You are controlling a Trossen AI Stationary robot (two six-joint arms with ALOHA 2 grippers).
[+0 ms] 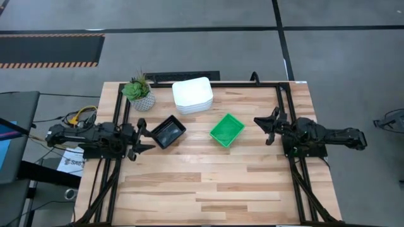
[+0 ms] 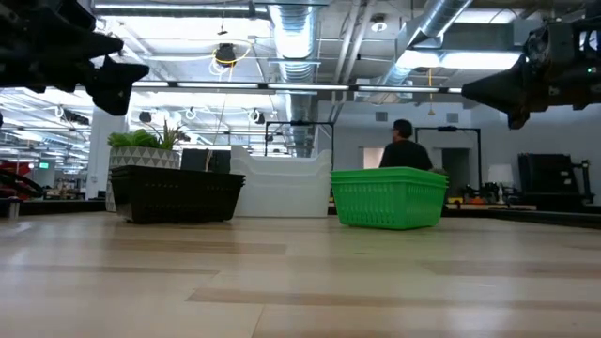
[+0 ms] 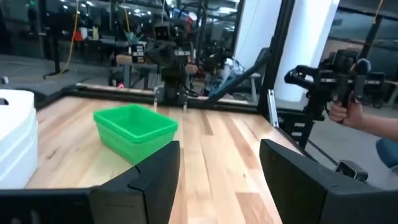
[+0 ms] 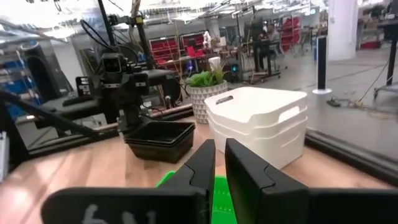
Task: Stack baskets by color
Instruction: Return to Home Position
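Three tidy stacks on the worktop (image 1: 208,189), and both arms sit out at the edges!

Here's the layout: the white baskets (image 1: 192,96) are nested in one pile at the far edge, right beside the potted plant (image 1: 139,93). In front of them the black baskets (image 1: 168,132) stand stacked on the left and the green baskets (image 1: 226,129) on the right, each pile turned at an angle and apart from the others. The left end effector (image 1: 144,135) hovers above the wood just beside the black pile, fingers about half open, carrying nothing. The right end effector (image 1: 257,121) hangs raised on the opposite side, near the green pile but clear of it. Its fingers are drawn together with barely a sliver between them, and they are empty too. Beyond the worktop, a person (image 2: 406,145) shows in the room.
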